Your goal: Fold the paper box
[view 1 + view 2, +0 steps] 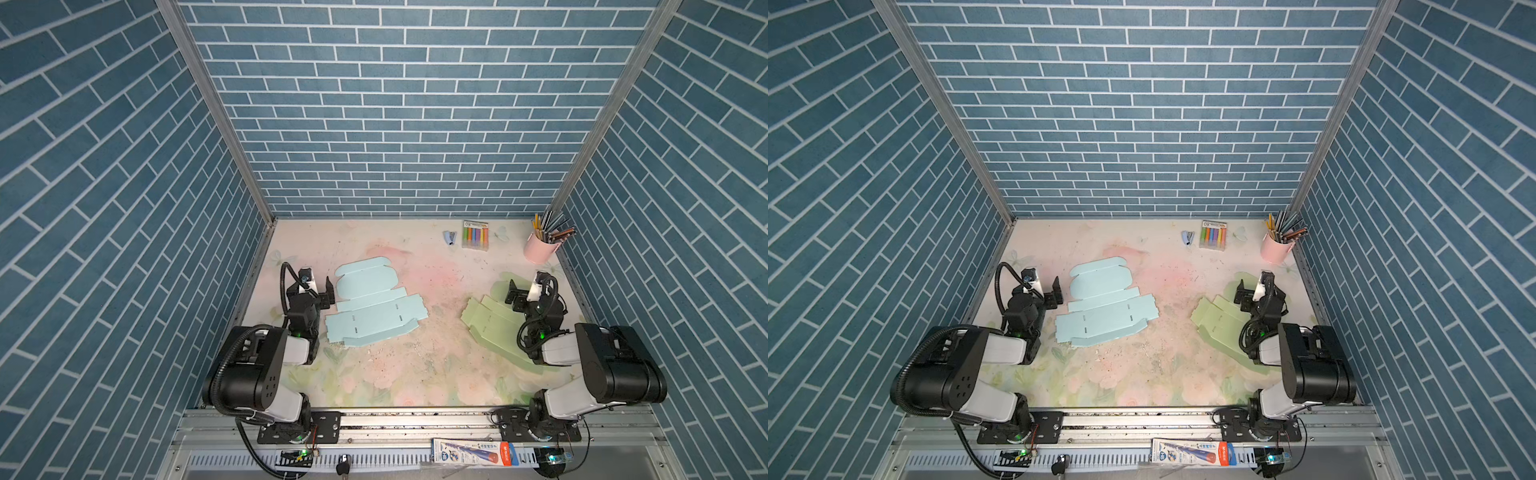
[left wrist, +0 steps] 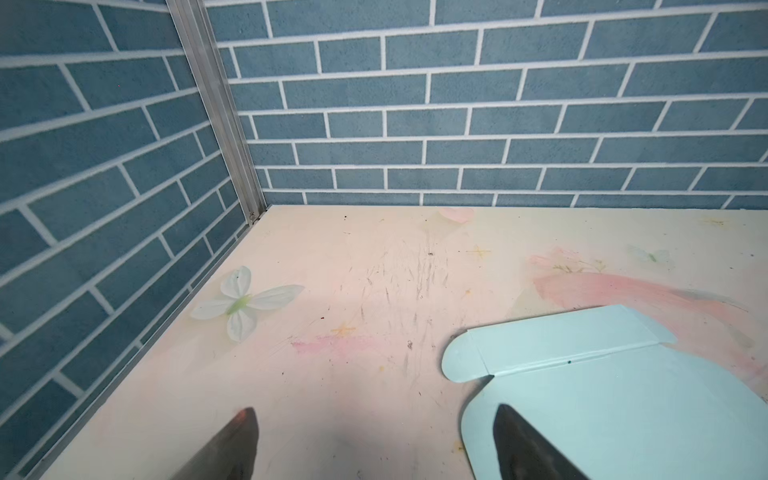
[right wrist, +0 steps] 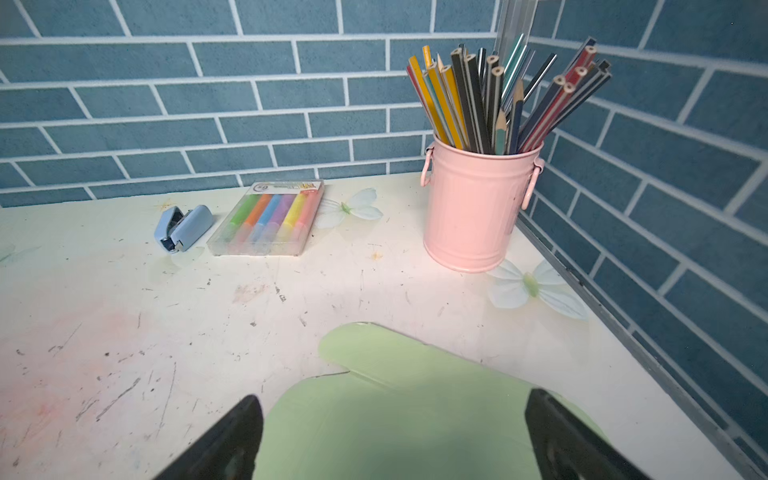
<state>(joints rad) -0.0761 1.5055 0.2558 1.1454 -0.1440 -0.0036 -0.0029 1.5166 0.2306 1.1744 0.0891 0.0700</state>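
A light blue paper box [image 1: 374,303] [image 1: 1104,307] lies unfolded and flat on the left half of the table. My left gripper [image 1: 327,293] [image 1: 1057,293] [image 2: 374,409] is open at its left edge. In the left wrist view one fingertip [image 2: 505,415] hangs over the blue sheet [image 2: 623,395] and the other over bare table. A light green paper box [image 1: 490,322] [image 1: 1221,320] [image 3: 395,415] lies flat on the right. My right gripper [image 1: 512,291] [image 1: 1239,291] [image 3: 393,395] is open over its far end, and my right arm covers part of it. Neither gripper holds anything.
A pink bucket of pencils [image 1: 540,249] [image 3: 473,208] stands in the far right corner. A pack of highlighters [image 1: 475,235] [image 3: 270,218] and a small blue stapler [image 1: 449,237] [image 3: 183,226] lie by the back wall. Brick-patterned walls enclose three sides. A pen packet [image 1: 473,453] lies on the front rail.
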